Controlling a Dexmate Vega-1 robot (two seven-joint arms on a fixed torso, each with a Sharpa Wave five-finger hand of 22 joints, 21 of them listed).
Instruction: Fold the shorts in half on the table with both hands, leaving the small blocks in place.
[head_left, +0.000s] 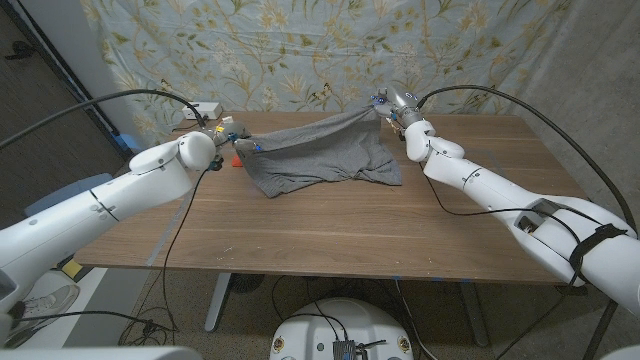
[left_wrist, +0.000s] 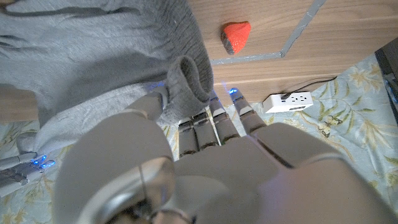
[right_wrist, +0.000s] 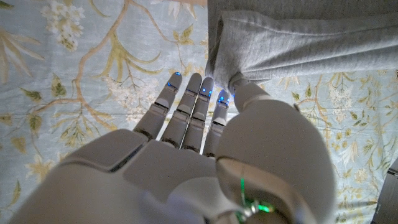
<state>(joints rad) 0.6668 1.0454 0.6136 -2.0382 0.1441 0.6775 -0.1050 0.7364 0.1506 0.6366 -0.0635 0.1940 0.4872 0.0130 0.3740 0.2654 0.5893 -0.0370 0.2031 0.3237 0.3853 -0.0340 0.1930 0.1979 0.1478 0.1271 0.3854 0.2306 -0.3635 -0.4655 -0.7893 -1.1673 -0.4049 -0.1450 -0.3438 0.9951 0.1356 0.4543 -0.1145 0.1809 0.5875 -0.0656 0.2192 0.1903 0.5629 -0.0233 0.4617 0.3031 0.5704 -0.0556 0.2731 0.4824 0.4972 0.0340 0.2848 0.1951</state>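
Note:
The grey shorts (head_left: 320, 152) hang stretched between my two hands above the far part of the wooden table (head_left: 330, 232), their lower part trailing on the wood. My left hand (head_left: 230, 136) grips one upper corner; in the left wrist view the rolled hem (left_wrist: 189, 79) sits between the thumb and fingers of that hand (left_wrist: 205, 162). My right hand (head_left: 393, 106) pinches the other corner, and the right wrist view shows fabric (right_wrist: 280, 37) caught between the thumb and fingers of this hand (right_wrist: 205, 155). A small red block (head_left: 236, 160) (left_wrist: 236, 36) lies on the table beside the left hand.
A white power strip (head_left: 200, 111) (left_wrist: 287, 101) sits at the table's far left corner with a cable. A floral curtain (head_left: 300, 50) hangs close behind the table. Bare wood stretches from the shorts to the near edge.

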